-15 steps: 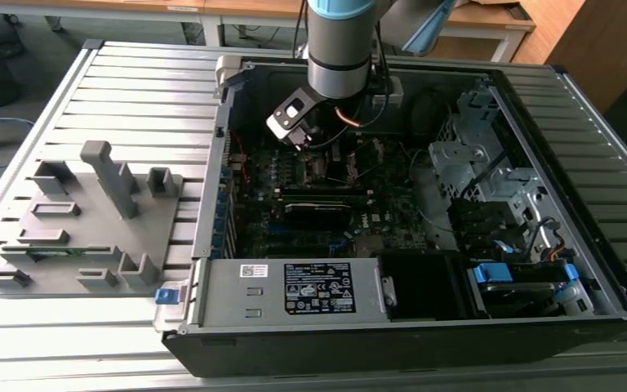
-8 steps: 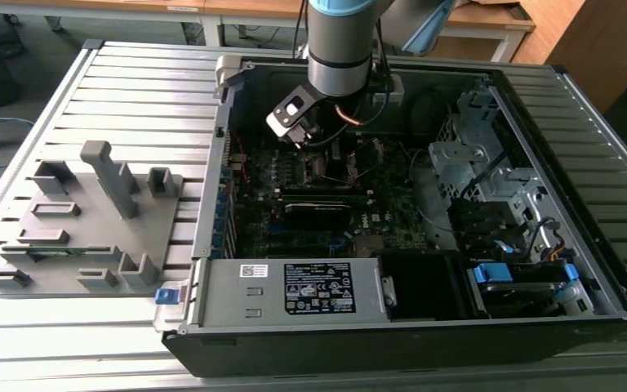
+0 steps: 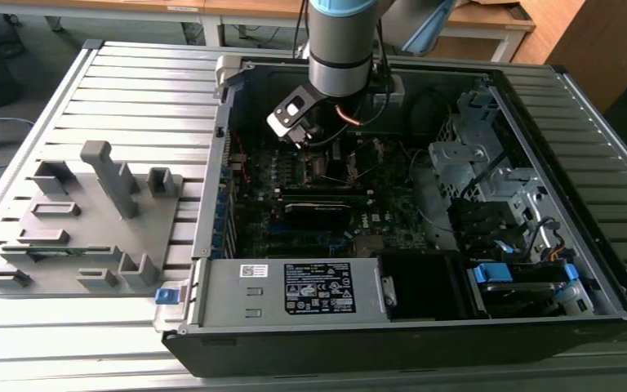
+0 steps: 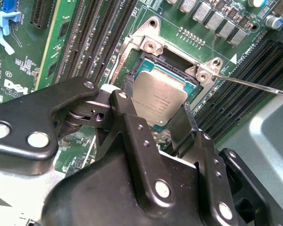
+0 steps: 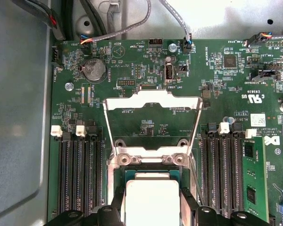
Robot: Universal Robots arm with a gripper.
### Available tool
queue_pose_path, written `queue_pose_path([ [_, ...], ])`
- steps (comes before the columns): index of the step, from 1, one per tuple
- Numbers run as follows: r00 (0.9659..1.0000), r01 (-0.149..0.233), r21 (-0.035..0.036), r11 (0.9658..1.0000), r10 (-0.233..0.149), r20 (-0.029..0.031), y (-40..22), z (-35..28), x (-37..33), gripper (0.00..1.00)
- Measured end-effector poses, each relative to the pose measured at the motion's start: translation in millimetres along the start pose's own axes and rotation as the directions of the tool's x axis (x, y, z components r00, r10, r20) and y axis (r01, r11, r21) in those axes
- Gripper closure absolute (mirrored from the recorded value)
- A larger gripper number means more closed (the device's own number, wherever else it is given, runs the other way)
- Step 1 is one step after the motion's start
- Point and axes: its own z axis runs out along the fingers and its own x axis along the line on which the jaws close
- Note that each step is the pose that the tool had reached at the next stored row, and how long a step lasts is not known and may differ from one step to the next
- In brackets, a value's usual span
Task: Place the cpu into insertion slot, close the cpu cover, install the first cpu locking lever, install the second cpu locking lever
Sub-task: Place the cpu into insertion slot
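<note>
My hand (image 4: 156,107), tight around the cpu (image 4: 162,92), just over the insertion slot (image 4: 173,61); cpu cover (image 5: 155,99) open beyond it.

Has a silver-grey cylindrical arm (image 3: 341,61) capped pale blue; ends in a black gripper (image 4: 155,106), fingers (image 4: 132,136) dotted with silver screws (image 4: 162,188).

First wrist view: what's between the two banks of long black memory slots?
In the first wrist view, the silver-rimmed square insertion slot lies between them, with the flat grey-topped cpu over it, gripped by the black gripper.
</note>
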Motion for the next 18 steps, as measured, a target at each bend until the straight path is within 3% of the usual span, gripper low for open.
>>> queue_pose_path([
  [18, 1.0, 0.0, 0.0001, 1.0, 0.0, 0.0002, -0.2, 3.4, -0.1, 0.46],
])
